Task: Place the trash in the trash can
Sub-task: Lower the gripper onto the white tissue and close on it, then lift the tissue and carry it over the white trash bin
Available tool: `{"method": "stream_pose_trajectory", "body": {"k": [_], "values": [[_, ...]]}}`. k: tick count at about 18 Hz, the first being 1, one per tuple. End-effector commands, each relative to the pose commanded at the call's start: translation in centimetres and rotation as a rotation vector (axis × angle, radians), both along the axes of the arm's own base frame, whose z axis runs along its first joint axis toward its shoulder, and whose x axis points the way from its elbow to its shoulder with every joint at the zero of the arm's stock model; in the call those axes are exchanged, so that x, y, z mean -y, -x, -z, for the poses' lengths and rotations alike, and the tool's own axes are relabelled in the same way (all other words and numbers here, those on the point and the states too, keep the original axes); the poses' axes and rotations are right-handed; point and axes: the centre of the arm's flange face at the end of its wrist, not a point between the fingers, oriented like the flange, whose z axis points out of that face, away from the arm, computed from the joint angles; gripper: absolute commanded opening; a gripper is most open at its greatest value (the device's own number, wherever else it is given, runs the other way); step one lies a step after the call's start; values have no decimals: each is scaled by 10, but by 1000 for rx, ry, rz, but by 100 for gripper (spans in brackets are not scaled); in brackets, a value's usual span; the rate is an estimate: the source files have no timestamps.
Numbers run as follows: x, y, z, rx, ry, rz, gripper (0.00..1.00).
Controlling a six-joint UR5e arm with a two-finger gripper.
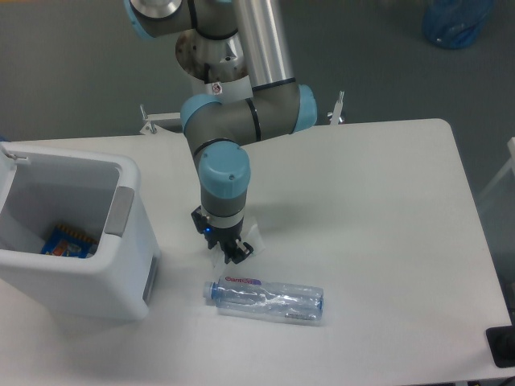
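My gripper (230, 250) points straight down at the table, just behind the bottle's cap end. Its fingers are close together, shut on the crumpled translucent-white wrapper (250, 237), whose edges stick out on both sides. The clear crinkled bottle (266, 298) with a red-and-blue label lies on its side in front of the gripper, apart from it, cap to the left. The trash can (129, 265), a large white bin with a grey panel, stands open at the left edge of the table, to the left of the gripper.
A blue-orange snack packet (67, 240) lies inside the bin. A blue bag (456, 20) sits on the floor at the far right. A dark object (503, 346) shows at the table's front right corner. The arm's base (213, 56) stands behind the table.
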Motion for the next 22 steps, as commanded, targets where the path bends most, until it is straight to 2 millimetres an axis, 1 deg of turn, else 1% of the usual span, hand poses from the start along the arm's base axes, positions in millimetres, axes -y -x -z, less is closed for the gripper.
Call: {"method": "stream_pose_trajectory", "body": {"k": [2, 4, 5, 7, 8, 10, 12, 13, 15, 19, 21, 22], "values": [[2, 1, -11, -3, -5, -5, 0], [6, 5, -13, 1, -1, -12, 0], [6, 6, -17, -1, -8, -14, 0], [8, 6, -39, -25, -38, -18, 0], [8, 5, -47, -32, -50, -20, 0], [6, 6, -70, -41, -102, -34, 0], [9, 12, -93, -35, -166, -54, 0], [7, 12, -105, -20, -206, -74, 0], [-2, 18, -128, 31, -298, -141, 0], [-26, 21, -183, 195, -505, -255, 0], [-36, 22, -212, 275, -593, -295, 0], [-37, 26, -225, 305, -625, -319, 0]]}}
